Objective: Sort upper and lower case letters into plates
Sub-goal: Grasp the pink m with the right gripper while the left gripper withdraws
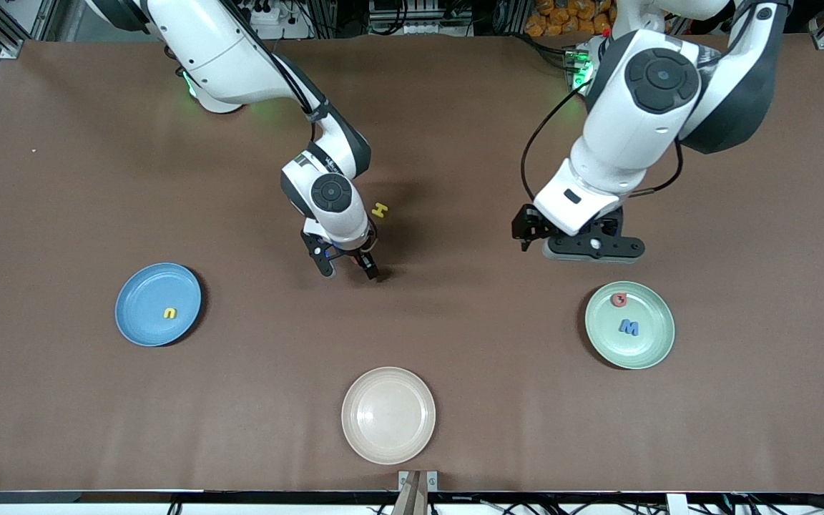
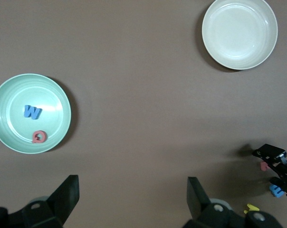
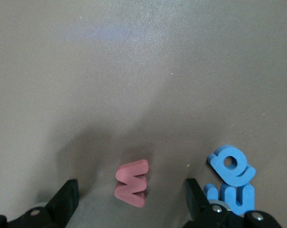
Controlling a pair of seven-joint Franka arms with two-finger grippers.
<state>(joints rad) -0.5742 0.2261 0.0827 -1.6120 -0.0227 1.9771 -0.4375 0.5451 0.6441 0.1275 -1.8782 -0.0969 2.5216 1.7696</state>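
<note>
Jaws were spread wide on both grippers, the right gripper (image 1: pixel 347 265) lowered over a red letter (image 3: pixel 132 183) mid-table, judged ready for closing, while the left gripper (image 1: pixel 593 247) moved high above bare table.

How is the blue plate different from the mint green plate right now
The blue plate is sky blue and lies toward the right arm's end of the table; the mint green plate lies toward the left arm's end. The blue plate holds one letter, a small yellow one, while the mint green plate holds two, a blue letter and a red letter. Both are round, shallow and look equal in size.
</note>
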